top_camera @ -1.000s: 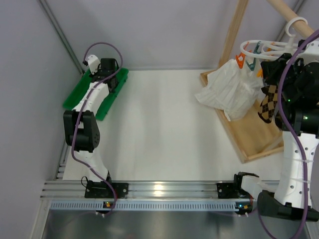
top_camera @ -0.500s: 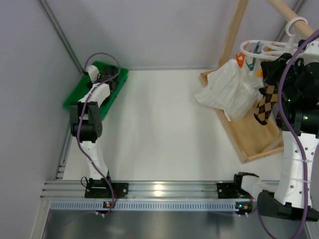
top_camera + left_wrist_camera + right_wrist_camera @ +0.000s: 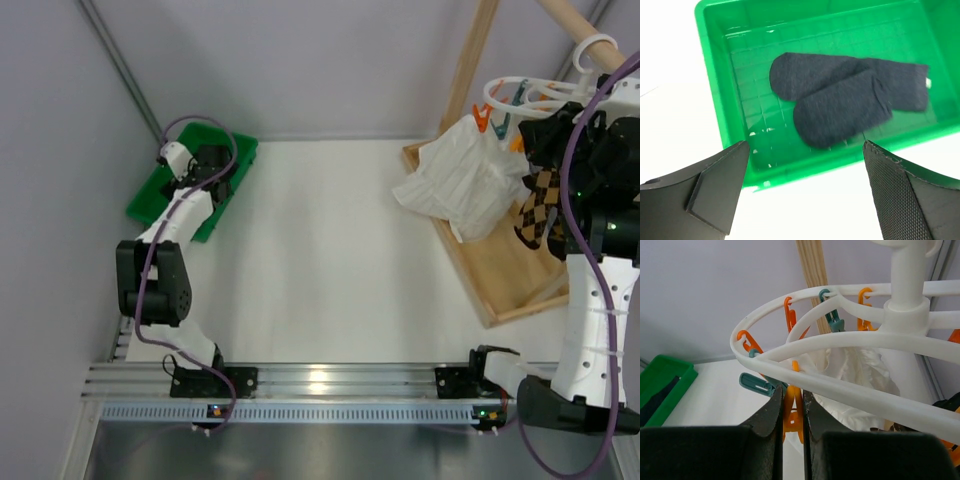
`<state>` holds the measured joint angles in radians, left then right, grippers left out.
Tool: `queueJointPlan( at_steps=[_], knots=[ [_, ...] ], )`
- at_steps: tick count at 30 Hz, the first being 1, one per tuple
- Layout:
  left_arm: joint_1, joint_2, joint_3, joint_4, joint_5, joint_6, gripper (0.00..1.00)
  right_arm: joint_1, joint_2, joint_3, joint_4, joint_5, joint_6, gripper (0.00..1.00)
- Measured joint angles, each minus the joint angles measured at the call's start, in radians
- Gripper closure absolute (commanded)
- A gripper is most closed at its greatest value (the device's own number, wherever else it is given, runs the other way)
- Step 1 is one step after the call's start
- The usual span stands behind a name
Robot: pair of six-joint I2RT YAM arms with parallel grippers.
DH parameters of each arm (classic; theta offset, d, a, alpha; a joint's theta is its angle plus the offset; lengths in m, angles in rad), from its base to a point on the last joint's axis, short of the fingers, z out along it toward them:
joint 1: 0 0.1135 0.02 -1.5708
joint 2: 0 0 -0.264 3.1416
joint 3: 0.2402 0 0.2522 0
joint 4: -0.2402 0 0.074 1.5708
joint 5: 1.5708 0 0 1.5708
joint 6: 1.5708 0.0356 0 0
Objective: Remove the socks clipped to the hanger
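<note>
Socks (image 3: 540, 208) are judged light, floppy, best pinched just below right tool (image 3: 793, 392), which is clamped on orange clip (image 3: 793, 425); left tool (image 3: 805, 145) is spread apart.

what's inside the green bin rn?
Two plain dark socks, overlapping, on the gridded floor of the green bin. The top sock covers part of the other; anything beneath them is hidden.

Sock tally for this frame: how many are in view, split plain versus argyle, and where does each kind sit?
Plain dark socks, lying in the green bin: 2
Argyle socks, hanging below the hanger: 2
Total socks in view: 4
</note>
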<state>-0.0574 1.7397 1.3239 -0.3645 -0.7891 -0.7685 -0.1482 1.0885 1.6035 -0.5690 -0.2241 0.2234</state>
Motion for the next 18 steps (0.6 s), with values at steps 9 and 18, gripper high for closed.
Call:
queueJointPlan(
  at_steps=[9, 18],
  knots=[
    [-0.083, -0.249, -0.186, -0.010, 0.055, -0.003, 0.02, 0.000, 0.034, 0.022, -0.022, 0.001, 0.041, 1.00],
    [-0.687, -0.347, -0.155, -0.004, 0.043, 0.020, 0.05, 0.000, 0.008, -0.007, -0.005, 0.003, 0.070, 1.00]
  ],
)
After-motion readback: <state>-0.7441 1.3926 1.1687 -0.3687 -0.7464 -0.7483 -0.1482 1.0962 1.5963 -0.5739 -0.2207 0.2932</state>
